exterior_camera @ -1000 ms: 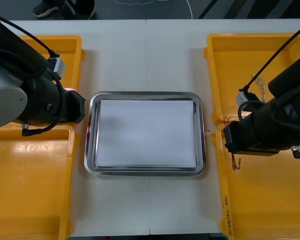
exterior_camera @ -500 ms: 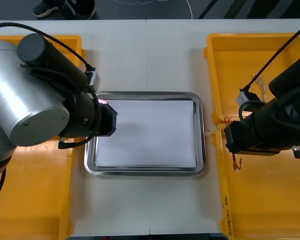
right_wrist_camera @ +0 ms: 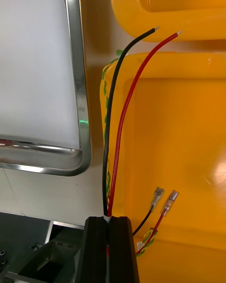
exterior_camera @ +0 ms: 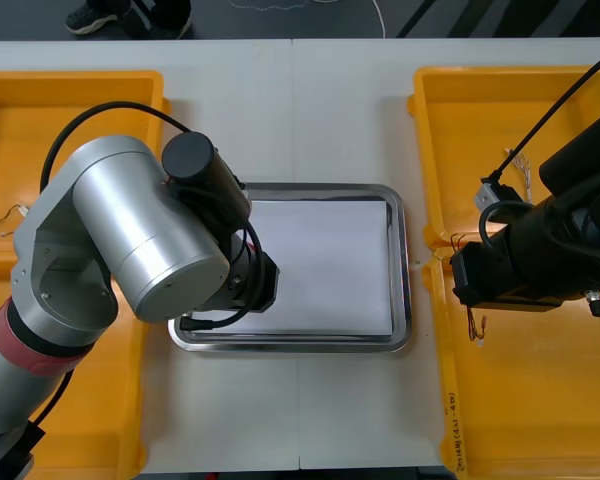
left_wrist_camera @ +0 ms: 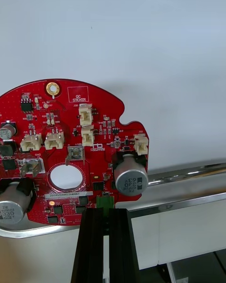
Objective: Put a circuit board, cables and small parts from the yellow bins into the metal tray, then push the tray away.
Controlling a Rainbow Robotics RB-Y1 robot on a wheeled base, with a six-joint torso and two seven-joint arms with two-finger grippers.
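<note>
Left arm now over the tray, swung in from its bins; right arm unmoved.
The left end effector (left_wrist_camera: 104, 214) clamps one round red circuit board (left_wrist_camera: 70, 146) above the white-lined metal tray (exterior_camera: 403, 290), a spot the arm covers from the front. The right end effector (right_wrist_camera: 109, 221) pinches two cables, one black cable (right_wrist_camera: 113, 113) and one red cable (right_wrist_camera: 127, 108), among four yellow plastic bins (exterior_camera: 40, 110).

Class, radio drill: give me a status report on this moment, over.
Left gripper shut on circuit board, over metal tray's near-left corner. Right gripper shut on black and red cables, above right yellow bins. Nothing seen blocking.
</note>
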